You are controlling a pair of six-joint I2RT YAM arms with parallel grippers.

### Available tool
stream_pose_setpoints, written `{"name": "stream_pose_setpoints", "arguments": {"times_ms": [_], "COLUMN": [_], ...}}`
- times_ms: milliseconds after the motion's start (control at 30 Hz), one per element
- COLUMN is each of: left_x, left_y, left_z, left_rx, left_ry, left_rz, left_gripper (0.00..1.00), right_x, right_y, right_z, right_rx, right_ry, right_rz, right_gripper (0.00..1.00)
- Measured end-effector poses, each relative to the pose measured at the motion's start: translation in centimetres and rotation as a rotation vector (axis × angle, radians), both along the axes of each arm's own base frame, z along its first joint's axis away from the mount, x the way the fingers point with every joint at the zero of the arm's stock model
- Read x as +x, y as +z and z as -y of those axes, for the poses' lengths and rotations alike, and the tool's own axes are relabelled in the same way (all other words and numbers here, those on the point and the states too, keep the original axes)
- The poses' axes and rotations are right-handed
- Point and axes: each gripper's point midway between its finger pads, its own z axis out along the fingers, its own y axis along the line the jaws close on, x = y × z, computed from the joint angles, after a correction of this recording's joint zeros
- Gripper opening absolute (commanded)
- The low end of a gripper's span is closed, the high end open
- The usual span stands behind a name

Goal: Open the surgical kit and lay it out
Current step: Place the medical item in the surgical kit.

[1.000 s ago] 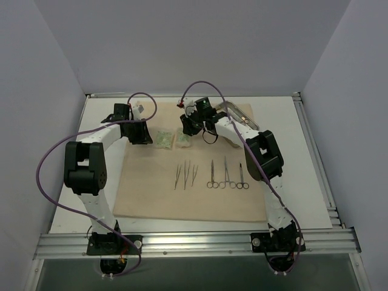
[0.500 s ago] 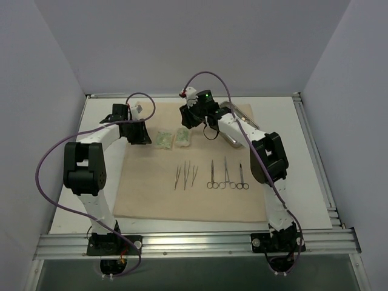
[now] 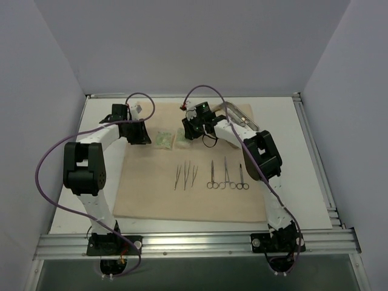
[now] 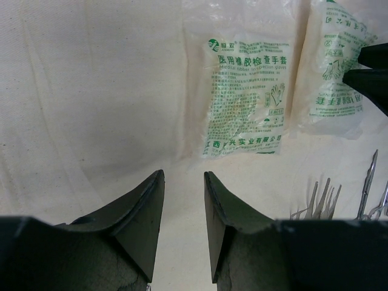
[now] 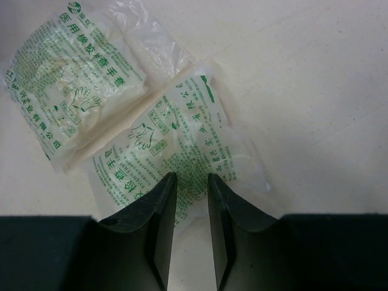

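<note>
- Counting the beige cloth wrap [image 3: 151, 200] as opened: spread flat over the white table [image 3: 303, 157], with no fold visible from above.
- Near the cloth's middle, finding thin metal tweezers [image 3: 185, 174] set in a row. Just beside them toward 3 o'clock, finding scissor-handled forceps [image 3: 226, 177] side by side, ring handles toward 6 o'clock. Judging both rows as laid out.
- At about 1 o'clock on the cloth, seeing a rectangular shiny steel tray [image 3: 241, 115], partly hidden behind the right arm [image 3: 260, 154]. Cannot tell what, if anything, remains inside.
- At 12 o'clock from the tweezers, seeing a first clear green-printed plastic packet [image 5: 66, 79] and, at its 3 o'clock side, a second clear green-printed plastic packet [image 5: 176, 145]. Seen to touch or overlap at one corner, the second one lying askew.
- Right gripper [image 5: 191, 177]: poised over the right part of the second packet, jaws a narrow slot apart, plastic showing through the gap. Not pinching the packet, merely hovering over it.
- Left gripper [image 4: 183, 176]: jaws apart, nothing between them, hanging over bare cloth at 9 o'clock of the first packet.
- Judging the task as mostly done. Probably left: squaring the second packet beside the first, then possibly clearing the tray.
</note>
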Motion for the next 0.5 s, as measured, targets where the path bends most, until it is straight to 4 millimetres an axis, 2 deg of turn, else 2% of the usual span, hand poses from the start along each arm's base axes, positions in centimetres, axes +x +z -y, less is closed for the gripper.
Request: {"name": "stream_pose_setpoints", "arguments": {"times_ms": [133,267,400,500], "left_x": [0.0,0.0,0.0,0.0], "left_y": [0.0,0.0,0.1,0.1], "left_z": [-0.1,-0.1,0.0,0.0], "left_rx": [-0.002,-0.002,-0.006,-0.010], "left_ry": [0.002,0.001,-0.001,-0.002], "left_rz": [0.000,0.000,0.000,0.000], "left_gripper": [0.42,0.42,0.42,0.42], "right_x": [0.1,1.2,1.8,3.2], "right_y": [0.5,3.3,8.0,12.8], "right_z": [0.0,-0.4,0.2,2.8], "right_rx": [-0.006,0.014,0.067,0.171], "right_ry": [0.000,-0.001,-0.028,-0.140], "right_rz": [-0.007,0.040,0.094,0.136], "right_gripper": [0.28,0.34,0.38,0.45]}}
